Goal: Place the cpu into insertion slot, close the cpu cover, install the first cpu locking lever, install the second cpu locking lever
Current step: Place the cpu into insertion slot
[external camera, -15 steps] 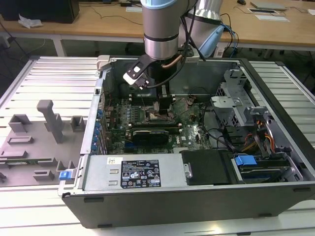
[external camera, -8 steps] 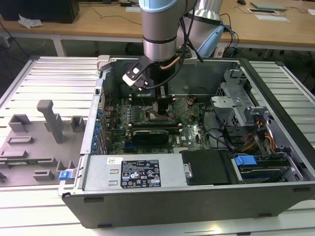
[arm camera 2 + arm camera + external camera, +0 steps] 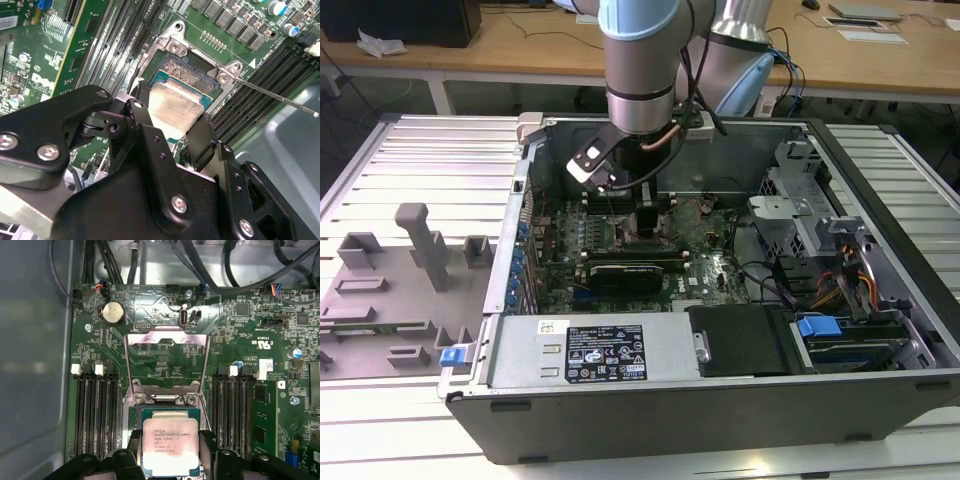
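Several lines of small dark print stood on the metal top of the cpu (image 3: 170, 442), too fine to make out. White lettering and a certification mark sat on the green circuit board (image 3: 230, 355). A black-and-white label (image 3: 608, 352) of fine print and symbols covered the power supply housing (image 3: 520, 355).

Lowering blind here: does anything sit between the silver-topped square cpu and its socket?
Nothing visible does. The silver-topped square cpu, between the black fingers, is over the gold-pinned insertion slot; the silver metal-frame cpu cover stands swung open beyond it.
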{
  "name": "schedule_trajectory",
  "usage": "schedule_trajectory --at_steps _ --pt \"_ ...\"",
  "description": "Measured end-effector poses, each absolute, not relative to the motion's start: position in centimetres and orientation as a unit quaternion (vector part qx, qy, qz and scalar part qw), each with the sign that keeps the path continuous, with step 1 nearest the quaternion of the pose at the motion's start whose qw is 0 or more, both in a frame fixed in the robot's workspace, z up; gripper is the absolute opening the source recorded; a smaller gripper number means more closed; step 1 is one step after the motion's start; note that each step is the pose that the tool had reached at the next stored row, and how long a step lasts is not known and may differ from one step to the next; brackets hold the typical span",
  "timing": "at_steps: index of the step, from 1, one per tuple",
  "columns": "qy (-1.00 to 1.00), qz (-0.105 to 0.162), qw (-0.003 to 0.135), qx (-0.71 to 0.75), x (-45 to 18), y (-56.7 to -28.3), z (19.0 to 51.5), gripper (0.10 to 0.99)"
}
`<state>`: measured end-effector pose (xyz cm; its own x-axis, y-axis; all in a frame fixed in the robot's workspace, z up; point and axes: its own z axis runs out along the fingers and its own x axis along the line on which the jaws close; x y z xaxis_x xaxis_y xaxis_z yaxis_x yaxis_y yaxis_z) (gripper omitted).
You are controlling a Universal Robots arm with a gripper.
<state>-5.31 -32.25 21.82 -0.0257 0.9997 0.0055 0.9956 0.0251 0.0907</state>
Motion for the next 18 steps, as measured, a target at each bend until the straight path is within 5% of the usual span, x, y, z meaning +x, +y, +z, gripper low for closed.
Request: schedule_trajectory --at_steps 18 --pt "0.714 0.034 0.029 0.698 -5.6 -31.9 20.2 0.541"
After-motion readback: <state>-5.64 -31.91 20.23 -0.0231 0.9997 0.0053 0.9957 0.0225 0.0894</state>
